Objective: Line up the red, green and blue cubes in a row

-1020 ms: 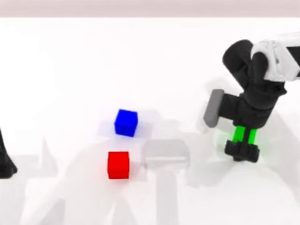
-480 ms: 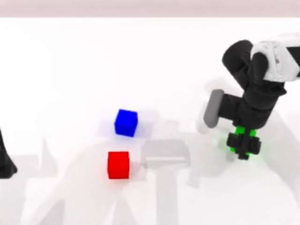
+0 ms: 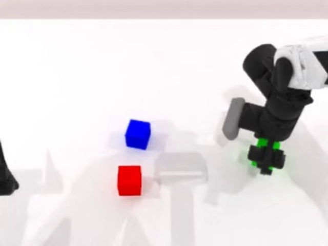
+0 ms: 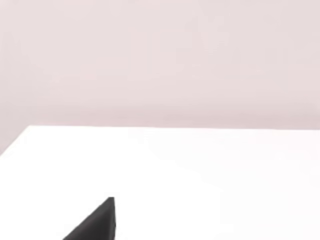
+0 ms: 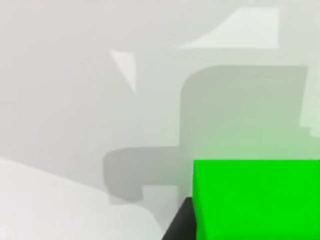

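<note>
Currently, item one: my right claw (image 3: 265, 158), at about four o'clock from the centre of the white table (image 3: 169, 66), pointing straight down from a black arm that enters from the two o'clock corner. Its fingers sit low over the green cube (image 3: 262, 144), and only slivers of green show around the black fingers from above. The right wrist camera has the same green cube (image 5: 256, 199) filling one corner of its frame, with a black finger (image 5: 179, 222) edge touching its side. I cannot tell whether the fingers are pinching the cube or merely straddling it.

Item two: blue cube (image 3: 138, 134), resting on the table near the middle, a little toward seven o'clock, turned slightly askew to the table edges.

Item three: red cube (image 3: 129, 180), resting flat at six o'clock from the blue cube, near it but not touching, squared to the table edges. Both are well apart from the green cube, which lies at three o'clock from them.

Item four: my left arm (image 3: 6, 177), parked at the table's nine o'clock edge, only a dark sliver visible. Its wrist camera shows bare table, a pale wall and one black finger tip (image 4: 97, 224); the claw's opening cannot be told.
</note>
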